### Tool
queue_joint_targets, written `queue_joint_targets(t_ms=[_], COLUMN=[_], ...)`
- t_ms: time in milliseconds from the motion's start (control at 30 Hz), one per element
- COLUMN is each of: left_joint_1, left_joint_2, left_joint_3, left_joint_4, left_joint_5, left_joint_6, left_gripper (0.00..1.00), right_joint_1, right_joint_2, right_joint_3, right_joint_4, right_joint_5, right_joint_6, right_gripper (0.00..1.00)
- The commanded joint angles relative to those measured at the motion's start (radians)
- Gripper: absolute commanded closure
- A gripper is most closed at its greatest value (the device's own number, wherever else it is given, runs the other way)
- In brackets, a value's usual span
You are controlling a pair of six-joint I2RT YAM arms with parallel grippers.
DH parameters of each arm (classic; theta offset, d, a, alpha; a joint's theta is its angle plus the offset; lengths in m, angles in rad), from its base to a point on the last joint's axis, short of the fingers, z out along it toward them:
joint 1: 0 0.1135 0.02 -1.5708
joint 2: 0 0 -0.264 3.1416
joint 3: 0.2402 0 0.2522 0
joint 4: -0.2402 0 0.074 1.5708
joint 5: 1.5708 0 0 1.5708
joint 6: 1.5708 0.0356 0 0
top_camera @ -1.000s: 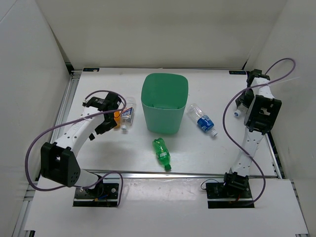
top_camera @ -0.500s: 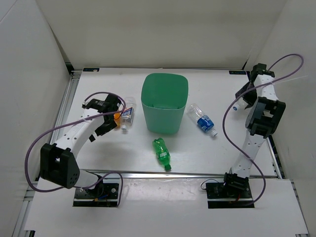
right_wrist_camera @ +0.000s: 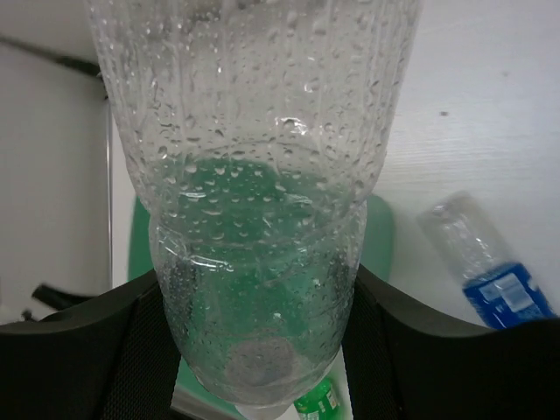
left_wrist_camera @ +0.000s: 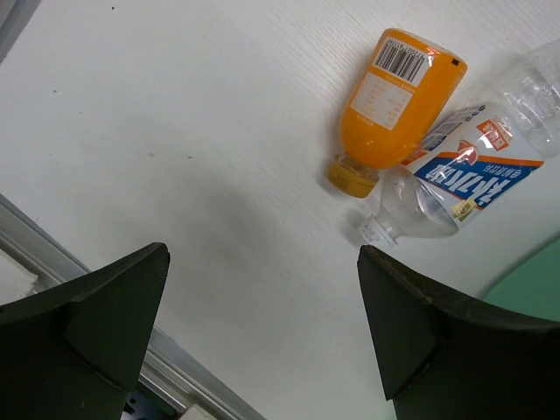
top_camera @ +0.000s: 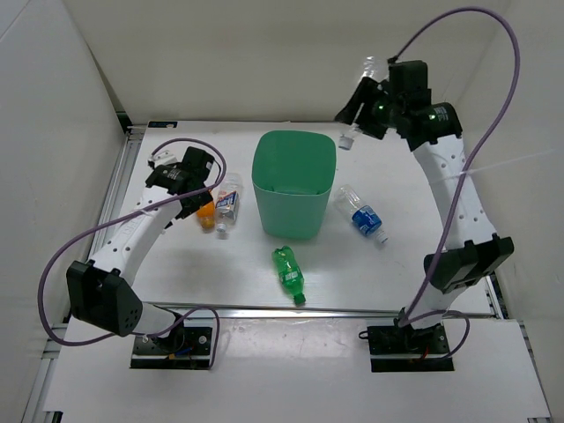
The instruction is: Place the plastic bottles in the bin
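**Crinkled bottle aloft beside the bin**

A white table [top_camera: 397,264] walled by white panels [top_camera: 264,53] carries the tall mint-green plastic bin [top_camera: 293,216], and no bottle shows inside it. The right gripper [top_camera: 370,101] is clamped around the plain clear crinkled bottle [right_wrist_camera: 254,175], cap downward, held high near the bin's far right corner (whether it hangs over the opening cannot be told). Its thin, droplet-speckled wall looks light, crushable and probably slippery, so a hold across the body rather than the neck seems safest. The left gripper [left_wrist_camera: 258,302] hangs empty, fingers spread wide, near the orange bottle [left_wrist_camera: 398,96] and a clear blue-labelled bottle [left_wrist_camera: 464,175], which touch each other just left of the bin. A second blue-labelled bottle [top_camera: 359,214] lies to the right of the bin, and the green bottle [top_camera: 288,271] lies in front of it.
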Motion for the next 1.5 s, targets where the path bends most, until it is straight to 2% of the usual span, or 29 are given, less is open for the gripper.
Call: queue_joint_targets(t_ms=[0,133,233,300,367,433,467,500,633,767,967,1033,1200,1333,1467], left_joint_1=[-0.005,-0.005,-0.005,-0.005,-0.005,-0.005,-0.005,-0.005,-0.005,-0.005,0.004,0.043,0.109,0.172,0.211], left_joint_2=[-0.011,-0.036,-0.057,-0.082,-0.109,-0.120,-0.120,-0.120,-0.120,-0.024,0.214,0.315,0.450,0.495,0.533], left_joint_3=[0.035,-0.007,-0.016,-0.027,-0.039,-0.050,-0.050,-0.050,-0.014,0.084,0.323,0.380,0.421,0.421,0.374], left_joint_4=[0.040,0.080,0.080,0.080,0.091,0.091,0.091,0.102,0.112,0.149,0.137,0.106,0.097,0.116,0.204], left_joint_5=[-0.027,-0.018,-0.007,-0.019,-0.033,-0.045,-0.045,-0.045,-0.015,0.051,0.082,0.119,0.119,0.156,0.251], left_joint_6=[0.049,0.068,0.078,0.079,0.088,0.088,0.097,0.097,0.106,0.152,0.143,0.106,0.079,0.079,0.117], left_gripper=[0.00,0.00,0.00,0.00,0.00,0.00,0.00,0.00,0.00,0.00,0.00,0.00,0.00,0.00,0.00], right_joint_1=[0.121,0.252,0.313,0.359,0.381,0.392,0.402,0.402,0.412,0.412,0.382,0.373,0.364,0.340,0.292], right_joint_2=[-0.010,0.027,0.054,0.054,0.054,0.054,0.045,0.045,-0.018,-0.113,-0.262,-0.294,-0.343,-0.352,-0.352], right_joint_3=[-0.008,-0.029,-0.072,-0.107,-0.152,-0.152,-0.152,-0.138,-0.013,0.063,-0.025,-0.072,-0.106,-0.117,-0.106], right_joint_4=[0.054,0.054,0.054,0.054,0.054,0.054,0.043,0.031,-0.004,-0.015,-0.055,-0.090,-0.124,-0.133,-0.133], right_joint_5=[0.009,0.086,0.132,0.200,0.232,0.266,0.280,0.295,0.376,0.416,0.298,0.262,0.203,0.182,0.119], right_joint_6=[-0.075,-0.157,-0.157,-0.157,-0.157,-0.148,-0.148,-0.148,-0.138,-0.138,-0.102,-0.092,-0.082,-0.103,-0.140], right_gripper=[1.00,0.94,0.83,0.83,0.62,0.32,0.08,0.00,0.00,0.00,0.00,0.00,0.00,0.00,0.00])
